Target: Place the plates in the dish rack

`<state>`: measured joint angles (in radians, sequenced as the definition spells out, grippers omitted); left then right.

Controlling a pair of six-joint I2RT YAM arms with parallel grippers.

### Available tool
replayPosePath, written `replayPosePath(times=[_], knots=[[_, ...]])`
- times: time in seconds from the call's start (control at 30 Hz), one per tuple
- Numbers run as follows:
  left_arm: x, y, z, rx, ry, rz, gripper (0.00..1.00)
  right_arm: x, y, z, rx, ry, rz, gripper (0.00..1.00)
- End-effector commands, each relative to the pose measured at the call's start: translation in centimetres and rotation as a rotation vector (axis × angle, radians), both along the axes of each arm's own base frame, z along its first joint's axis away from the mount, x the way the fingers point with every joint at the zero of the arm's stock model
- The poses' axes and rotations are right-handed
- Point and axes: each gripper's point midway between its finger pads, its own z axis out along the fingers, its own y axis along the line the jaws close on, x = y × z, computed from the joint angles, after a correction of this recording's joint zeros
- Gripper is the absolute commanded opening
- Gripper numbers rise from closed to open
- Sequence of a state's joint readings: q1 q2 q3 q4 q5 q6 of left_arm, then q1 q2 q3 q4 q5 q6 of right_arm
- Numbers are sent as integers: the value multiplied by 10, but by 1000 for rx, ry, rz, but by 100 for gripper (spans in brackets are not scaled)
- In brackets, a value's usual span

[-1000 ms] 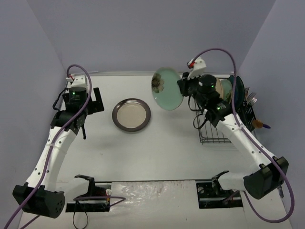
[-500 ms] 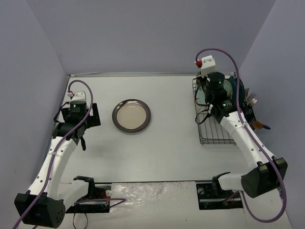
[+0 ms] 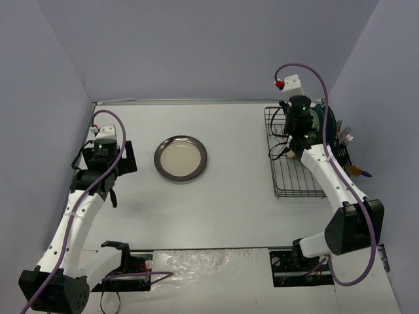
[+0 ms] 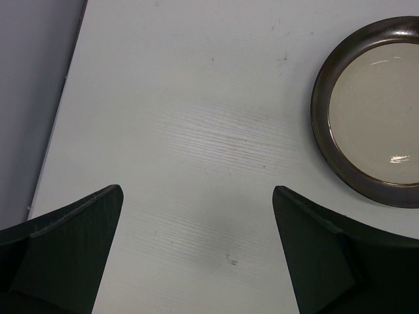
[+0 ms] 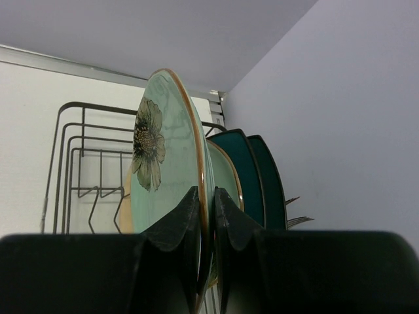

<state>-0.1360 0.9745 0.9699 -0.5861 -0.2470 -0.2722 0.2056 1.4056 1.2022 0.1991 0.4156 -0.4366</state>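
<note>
Right gripper (image 5: pixel 204 216) is clamping mint-green plate (image 5: pixel 163 157) upright, parallel, just frame-left of racked plates (image 5: pixel 252 176), over dish rack (image 5: pixel 72 150); left gripper (image 4: pixel 196 196) is gaping.

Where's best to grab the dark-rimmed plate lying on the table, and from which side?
Probably pinch the plate by its raised rim at the left edge, nearest the open left tool, from above: it lies flat, so only the rim offers a lip.

White table (image 3: pixel 229 209) bears dark-rimmed plate (image 3: pixel 181 157) and dish rack (image 3: pixel 298 182).
</note>
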Motion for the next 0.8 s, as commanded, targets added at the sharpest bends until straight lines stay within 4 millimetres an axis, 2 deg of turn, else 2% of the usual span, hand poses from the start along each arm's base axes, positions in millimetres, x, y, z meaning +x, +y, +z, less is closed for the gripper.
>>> replayPosePath(times=[0.0,0.27,0.6,0.77], knots=[[9,4,15,12,-55,14,97,14,-15,54,33,-235,-48,0],[8,6,12,22,-45,22,97,27,-16,13,72,-179,-50,0],[10,7,9,26,-34,25,97,31,-18,-32,205,-133,-45,0],[11,7,8,25,-29,23,97,28,-18,-47,258,-115,-57,1]])
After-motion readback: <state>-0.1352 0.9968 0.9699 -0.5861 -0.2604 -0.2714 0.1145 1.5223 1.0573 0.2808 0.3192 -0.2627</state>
